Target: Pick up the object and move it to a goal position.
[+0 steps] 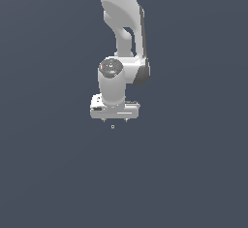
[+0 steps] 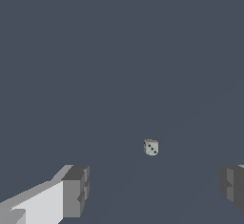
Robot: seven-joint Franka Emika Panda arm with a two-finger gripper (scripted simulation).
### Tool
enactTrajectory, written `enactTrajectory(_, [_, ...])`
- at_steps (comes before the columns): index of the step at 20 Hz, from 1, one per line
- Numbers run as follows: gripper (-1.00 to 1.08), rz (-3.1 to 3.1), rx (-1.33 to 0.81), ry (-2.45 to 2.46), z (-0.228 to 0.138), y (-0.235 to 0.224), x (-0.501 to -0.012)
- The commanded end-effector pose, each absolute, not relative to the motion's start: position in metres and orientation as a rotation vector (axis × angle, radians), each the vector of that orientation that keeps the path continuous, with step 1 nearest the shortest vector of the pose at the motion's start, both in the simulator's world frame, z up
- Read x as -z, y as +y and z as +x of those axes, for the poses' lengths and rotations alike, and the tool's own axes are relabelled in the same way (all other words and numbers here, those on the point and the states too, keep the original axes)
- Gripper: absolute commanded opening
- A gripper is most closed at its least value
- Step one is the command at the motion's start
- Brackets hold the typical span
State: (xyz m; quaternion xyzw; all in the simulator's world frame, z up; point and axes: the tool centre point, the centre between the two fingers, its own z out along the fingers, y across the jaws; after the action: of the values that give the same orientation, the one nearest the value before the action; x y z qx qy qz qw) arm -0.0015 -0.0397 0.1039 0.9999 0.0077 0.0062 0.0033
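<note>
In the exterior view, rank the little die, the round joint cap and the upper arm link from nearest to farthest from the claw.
1. The die: just below the open claw, between its fingertips' line.
2. The round joint cap: above the claw, on the wrist.
3. The upper arm link: at the view's top, farthest.

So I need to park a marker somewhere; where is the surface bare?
Nearly everywhere: the grey surface is bare on all sides of the arm. The only occupied patch lies under the open claw, where the small die sits between the fingers.
</note>
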Motion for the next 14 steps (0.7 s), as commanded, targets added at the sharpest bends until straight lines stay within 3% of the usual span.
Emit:
enactTrajectory(1, [1.00, 3.138, -0.012, -0.003, -0.006, -0.048, -0.084])
enactTrajectory(14, [1.00, 3.141, 0.002, -0.038, -0.013, -0.058, -0.055])
